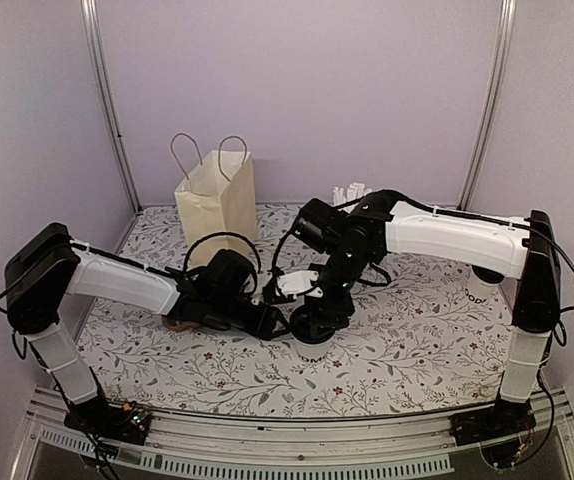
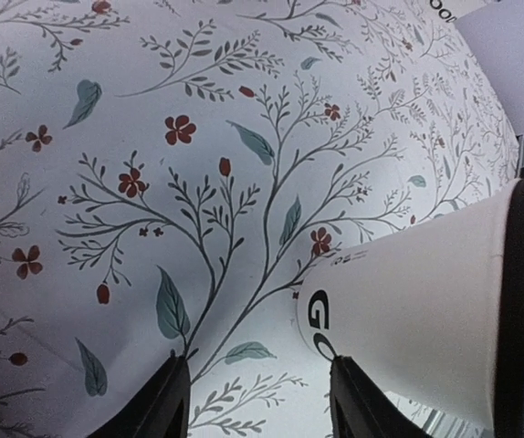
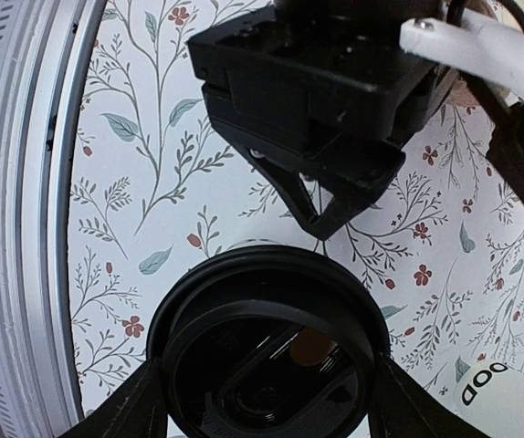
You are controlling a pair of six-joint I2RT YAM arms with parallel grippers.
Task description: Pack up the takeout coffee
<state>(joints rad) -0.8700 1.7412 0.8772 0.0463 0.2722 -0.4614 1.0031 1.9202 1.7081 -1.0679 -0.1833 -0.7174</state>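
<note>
The takeout coffee (image 1: 314,348) was seen standing on the flower-patterned table (image 1: 417,340), near its middle and toward the near edge, between the two arms. The right gripper (image 3: 267,394) was lowered over it from above. Its jaws were spread wide, and one finger (image 3: 139,406) was pressed against each side of the black lid (image 3: 267,338), so the cup was gripped at its rim. Whether the cup was lifted clear of the table could not be told.

The left gripper (image 2: 257,370) was held low just left of the cup, partly open, with nothing held. Only patterned cloth was seen between its fingers (image 2: 162,406). The cup's lettered side lay just outside one of them. A paper bag (image 1: 217,205) was stood upright at the far side, well apart from the cup.
</note>
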